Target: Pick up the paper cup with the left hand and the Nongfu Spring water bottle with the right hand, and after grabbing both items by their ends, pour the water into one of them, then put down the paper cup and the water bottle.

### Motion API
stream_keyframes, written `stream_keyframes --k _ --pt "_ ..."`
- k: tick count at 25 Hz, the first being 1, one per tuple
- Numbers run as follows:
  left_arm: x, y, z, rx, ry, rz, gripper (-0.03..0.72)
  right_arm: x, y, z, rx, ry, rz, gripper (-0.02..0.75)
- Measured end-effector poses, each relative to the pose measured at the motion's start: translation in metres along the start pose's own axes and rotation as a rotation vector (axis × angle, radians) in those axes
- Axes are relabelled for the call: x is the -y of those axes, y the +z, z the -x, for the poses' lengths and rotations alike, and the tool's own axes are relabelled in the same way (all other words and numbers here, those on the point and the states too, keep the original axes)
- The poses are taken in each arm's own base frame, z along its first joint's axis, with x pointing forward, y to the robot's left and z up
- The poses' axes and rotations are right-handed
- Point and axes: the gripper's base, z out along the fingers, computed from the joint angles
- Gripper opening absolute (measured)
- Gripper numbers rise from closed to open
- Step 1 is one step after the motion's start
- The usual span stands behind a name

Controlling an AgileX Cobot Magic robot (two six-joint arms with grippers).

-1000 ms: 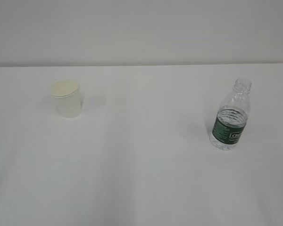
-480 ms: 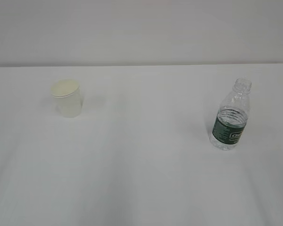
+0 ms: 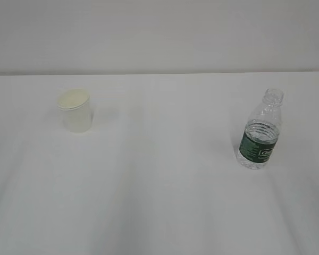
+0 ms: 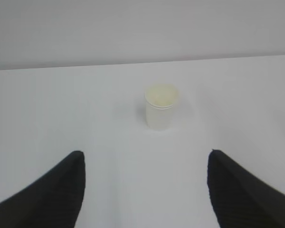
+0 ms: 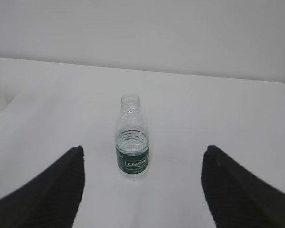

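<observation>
White counter (image 3: 159, 202), two items upright and well apart. Paper cup (image 3: 75, 110) on the left side, cream inside showing. Nongfu Spring water bottle (image 3: 260, 138) on the right, capless, green label band, water (image 3: 253, 159) visible low in it (level hard to judge). Left end effector (image 4: 145, 190): fingers (image 4: 52, 194) spread wide, holding nothing, cup (image 4: 160, 106) straight ahead, not touched. Right end effector (image 5: 142, 190): fingers (image 5: 237, 190) spread wide, holding nothing, bottle (image 5: 131, 138) ahead between them, clear of both. Neither arm shows in the exterior view.
</observation>
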Motion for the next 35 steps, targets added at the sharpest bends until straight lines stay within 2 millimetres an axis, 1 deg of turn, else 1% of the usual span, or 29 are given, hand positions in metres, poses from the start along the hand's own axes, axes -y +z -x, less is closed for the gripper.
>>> stream_keyframes --k 12,18,26,29,31,35 --pt "-0.004 0.038 0.004 -0.048 0.001 0.020 0.573 0.001 0.035 0.010 -0.020 -0.006 0.001 0.574" --pt "-0.006 0.065 0.002 -0.097 0.000 0.032 0.525 0.001 0.054 0.013 -0.025 -0.030 0.001 0.574" --pt "-0.009 0.093 -0.001 -0.118 0.006 0.047 0.521 0.002 0.078 0.017 -0.010 -0.066 -0.001 0.574" --pt "-0.011 0.102 -0.003 -0.115 0.006 0.051 0.521 0.002 0.090 0.019 0.006 -0.070 -0.003 0.574" --pt "-0.012 0.108 -0.009 -0.111 0.014 0.056 0.518 0.002 0.098 0.018 -0.005 -0.072 -0.002 0.574" --pt "-0.014 0.117 -0.033 -0.104 0.019 0.061 0.514 0.001 0.113 0.007 -0.038 -0.073 0.002 0.574"
